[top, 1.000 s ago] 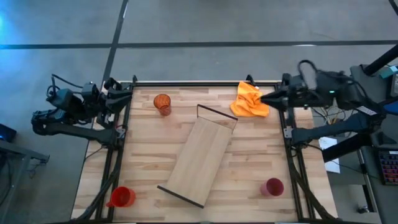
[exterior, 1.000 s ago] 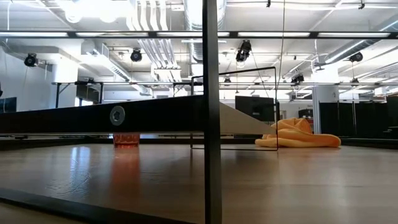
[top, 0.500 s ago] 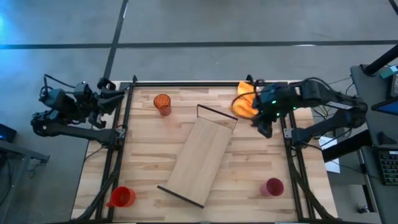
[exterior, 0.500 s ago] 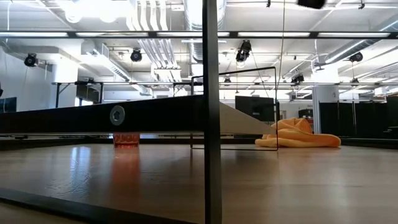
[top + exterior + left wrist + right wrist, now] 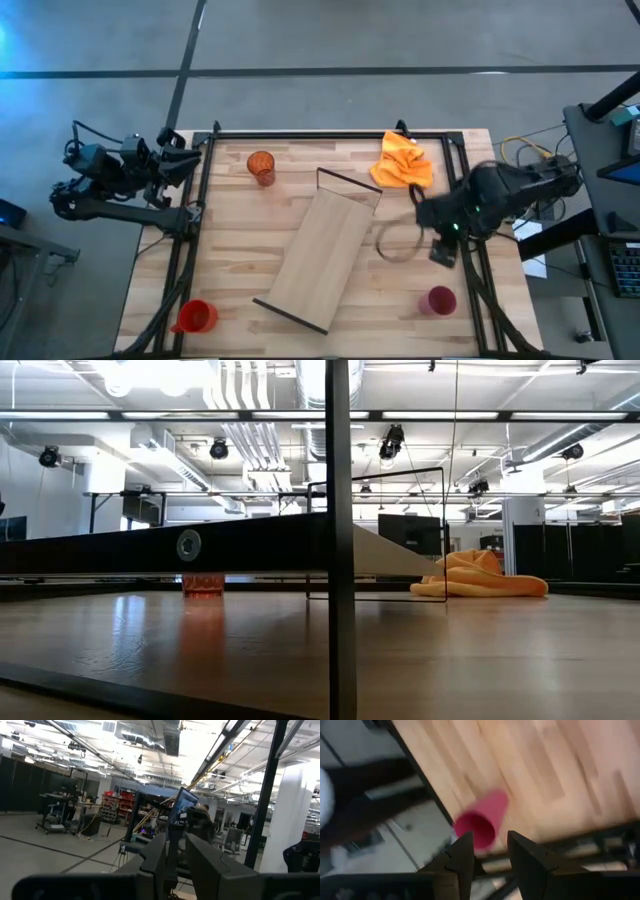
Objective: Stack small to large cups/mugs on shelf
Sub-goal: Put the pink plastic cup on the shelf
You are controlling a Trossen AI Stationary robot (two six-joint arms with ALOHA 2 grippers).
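Observation:
The magenta cup (image 5: pixel 438 300) stands on the table near its near right corner, and the right wrist view shows it (image 5: pixel 480 820) just ahead of the fingers. My right gripper (image 5: pixel 441 250) hovers above the table a little beyond it, open (image 5: pixel 489 854) and touching nothing. The amber tumbler (image 5: pixel 261 167) stands near the far edge (image 5: pixel 203 583). The red mug (image 5: pixel 195 316) rests at the near left corner. The pale shelf (image 5: pixel 325 250) lies slantwise across the table's middle. My left gripper (image 5: pixel 187 152) waits slightly open outside the table's far left corner (image 5: pixel 176 851).
An orange cloth (image 5: pixel 402 160) lies crumpled at the far right (image 5: pixel 485 575). The shelf's dark end frame (image 5: pixel 340 560) stands close in front of the low camera. A loose cable loop (image 5: pixel 395 242) hangs by the right arm. Black rails (image 5: pixel 470 270) edge the table.
My right arm has swung from the far right corner beside the orange cloth out over the table and toward the near edge. It has tipped downward and now stands just short of the magenta cup. The cups, shelf and cloth have stayed put.

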